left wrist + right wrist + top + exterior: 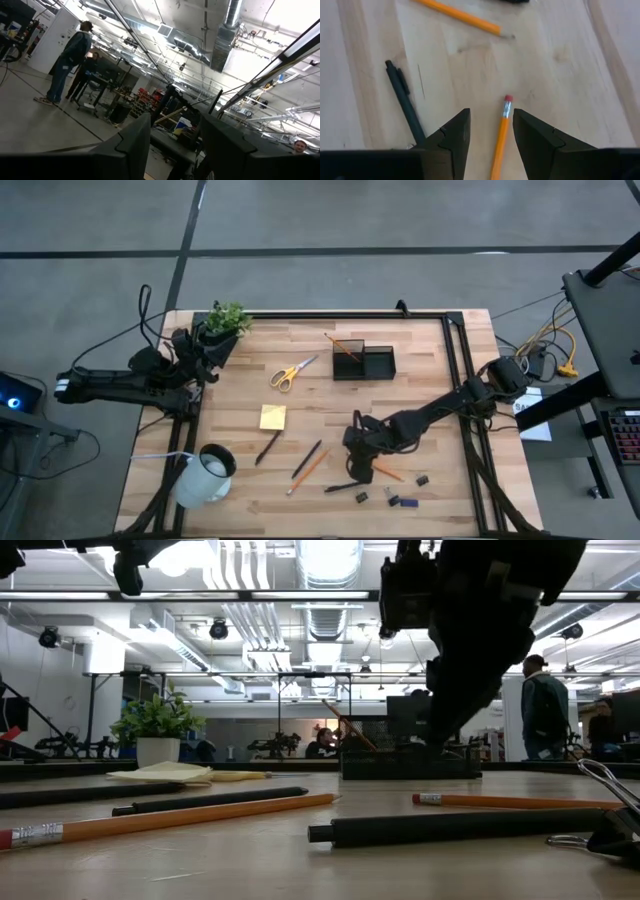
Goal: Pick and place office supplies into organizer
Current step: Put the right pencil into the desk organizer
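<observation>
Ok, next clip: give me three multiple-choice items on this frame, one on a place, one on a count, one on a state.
1. Where is the right gripper?
A. Over the organizer
B. Low over a pencil on the table
C. Beside the mug

2. How many pencils stand in the organizer?
A. None
B. One
C. Three

3. What state is the right gripper in?
A. Open, fingers either side of the pencil
B. Shut on a pen
C. Shut on the scissors

B, the right wrist view shows the pencil between its fingers; B, one orange pencil leans there; A, a gap shows on both sides.

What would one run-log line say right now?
right gripper: open, straddling orange pencil | left gripper: open, parked by plant | organizer: one pencil inside
</observation>
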`<state>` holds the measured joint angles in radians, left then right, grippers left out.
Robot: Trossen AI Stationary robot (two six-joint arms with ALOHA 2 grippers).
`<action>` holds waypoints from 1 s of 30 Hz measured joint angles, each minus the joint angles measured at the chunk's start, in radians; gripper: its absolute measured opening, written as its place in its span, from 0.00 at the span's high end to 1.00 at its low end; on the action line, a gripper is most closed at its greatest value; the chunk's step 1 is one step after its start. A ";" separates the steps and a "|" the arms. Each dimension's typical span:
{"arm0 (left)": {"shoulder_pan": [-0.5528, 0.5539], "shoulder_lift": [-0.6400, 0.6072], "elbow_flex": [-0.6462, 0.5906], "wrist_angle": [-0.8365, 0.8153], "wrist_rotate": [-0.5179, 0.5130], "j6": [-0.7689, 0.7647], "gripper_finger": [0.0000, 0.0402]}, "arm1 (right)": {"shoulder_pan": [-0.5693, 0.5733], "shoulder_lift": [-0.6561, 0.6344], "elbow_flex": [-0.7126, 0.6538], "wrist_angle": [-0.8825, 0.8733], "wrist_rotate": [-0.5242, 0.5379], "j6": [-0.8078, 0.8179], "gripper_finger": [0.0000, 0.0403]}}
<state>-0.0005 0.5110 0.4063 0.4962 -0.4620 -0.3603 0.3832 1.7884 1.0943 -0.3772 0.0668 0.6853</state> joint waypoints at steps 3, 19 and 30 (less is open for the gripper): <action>0.000 -0.001 0.000 0.000 0.000 0.000 0.61 | -0.001 0.000 0.003 0.001 0.003 -0.020 0.66; 0.000 -0.001 0.000 0.000 0.000 0.000 0.61 | -0.004 0.105 0.080 0.010 0.039 0.003 0.58; 0.000 -0.001 0.000 -0.009 0.000 0.000 0.61 | -0.005 0.112 0.065 -0.045 0.057 0.010 0.57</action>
<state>-0.0002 0.5102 0.4065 0.4873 -0.4622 -0.3603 0.3786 1.9004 1.1593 -0.4227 0.1238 0.6956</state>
